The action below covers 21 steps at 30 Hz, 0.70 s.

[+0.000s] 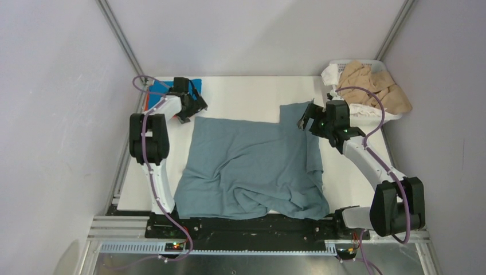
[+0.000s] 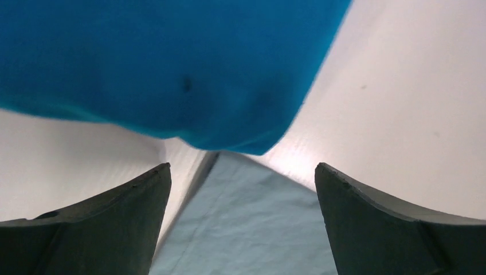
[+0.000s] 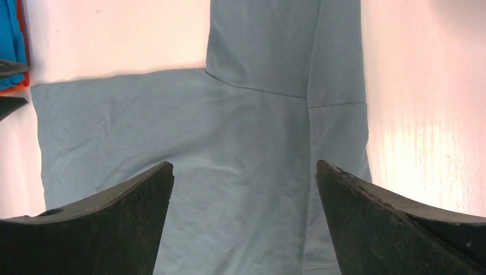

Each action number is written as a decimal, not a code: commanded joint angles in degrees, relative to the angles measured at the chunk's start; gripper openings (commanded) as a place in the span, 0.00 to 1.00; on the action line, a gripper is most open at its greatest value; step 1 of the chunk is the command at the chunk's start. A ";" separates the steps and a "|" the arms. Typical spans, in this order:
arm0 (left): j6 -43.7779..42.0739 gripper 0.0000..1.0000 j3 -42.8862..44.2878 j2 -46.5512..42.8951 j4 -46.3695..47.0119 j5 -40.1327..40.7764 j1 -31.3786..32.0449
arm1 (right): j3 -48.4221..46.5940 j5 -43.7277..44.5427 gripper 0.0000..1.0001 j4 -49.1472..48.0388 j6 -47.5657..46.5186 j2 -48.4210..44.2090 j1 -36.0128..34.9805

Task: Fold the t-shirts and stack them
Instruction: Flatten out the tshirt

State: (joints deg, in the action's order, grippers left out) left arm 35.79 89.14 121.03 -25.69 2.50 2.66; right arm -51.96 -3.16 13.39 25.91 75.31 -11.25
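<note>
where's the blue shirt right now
In the top view the blue shirt lies at the far left corner of the table, just beyond the left hand and the grey shirt.

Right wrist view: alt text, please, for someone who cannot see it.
A grey-blue t-shirt lies spread on the white table, one sleeve pointing away, below the open right pincer. A bright blue shirt edges in at the frame's left.

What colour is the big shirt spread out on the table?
Dusty grey-blue. The shirt shows best in the top view.
</note>
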 commanded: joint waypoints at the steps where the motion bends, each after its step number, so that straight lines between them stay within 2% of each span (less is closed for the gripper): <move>1: 0.53 1.00 2.06 2.06 -0.89 -7.08 0.19 | -1.94 1.87 0.99 0.36 -1.77 -1.27 0.16; 6: 0.52 0.90 1.81 2.76 -0.89 -10.15 1.39 | -1.93 2.31 0.99 0.85 -1.51 -0.88 0.39; 9: 0.32 0.83 0.61 1.61 -0.87 -8.70 2.50 | -1.94 2.43 0.99 0.60 -1.41 -1.04 0.54; 13: 0.10 0.67 -0.95 0.73 -0.89 -5.27 3.39 | -2.00 2.35 0.99 -0.80 -2.07 -0.45 0.53; 16: 0.04 0.47 -0.92 0.99 -0.96 -3.51 3.43 | -1.98 2.47 0.99 -3.30 -2.98 0.79 0.60; 19: -0.83 0.32 -0.86 1.20 -0.98 -2.74 3.48 | -2.95 3.87 0.99 -3.96 -4.55 3.52 0.59; 20: -1.50 0.15 -0.85 1.26 -0.91 -2.80 3.49 | -3.89 5.27 0.99 -4.07 -4.81 4.36 0.60; 21: -1.81 0.08 -0.83 1.29 -0.89 -2.87 3.47 | -5.09 5.93 0.99 -4.11 -5.28 5.89 0.70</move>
State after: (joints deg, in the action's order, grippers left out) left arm 35.53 88.90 122.32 -25.10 -1.83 6.00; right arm -52.66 -0.95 12.56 23.35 77.36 -10.90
